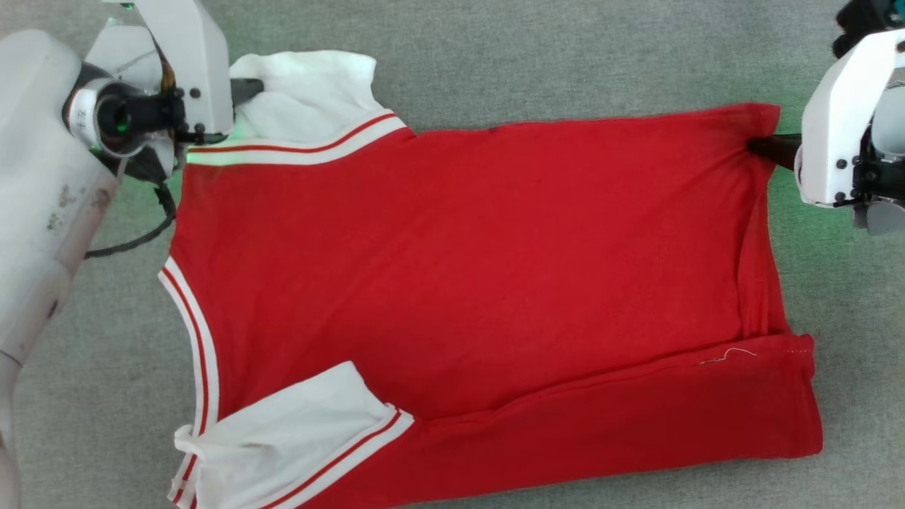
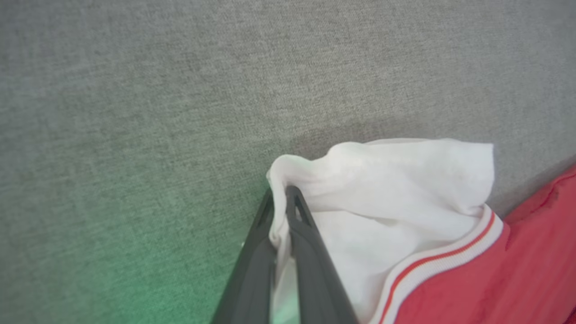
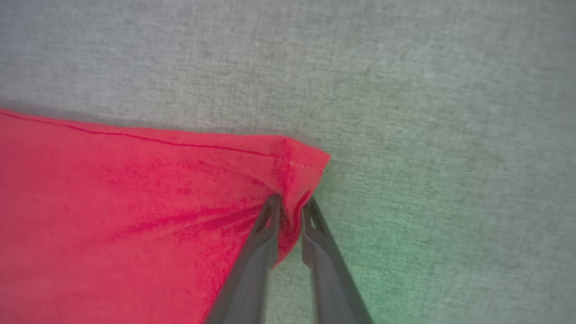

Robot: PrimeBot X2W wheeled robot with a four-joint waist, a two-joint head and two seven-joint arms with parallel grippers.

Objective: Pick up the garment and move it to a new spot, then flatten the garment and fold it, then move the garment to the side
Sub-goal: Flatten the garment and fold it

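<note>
The garment, a red shirt with white sleeves and striped trim, lies sideways on the grey surface, its near long edge folded up over the body. My left gripper is shut on the far white sleeve, whose cloth bunches between the dark fingers. My right gripper has its fingers pinched on the far hem corner of the red cloth, which puckers around the tips. The near white sleeve lies at the lower left.
Grey woven cloth covers the surface all around the shirt. A black cable loops beside my left forearm. A loose white thread sits on the folded hem. A green glow tints the surface under both wrists.
</note>
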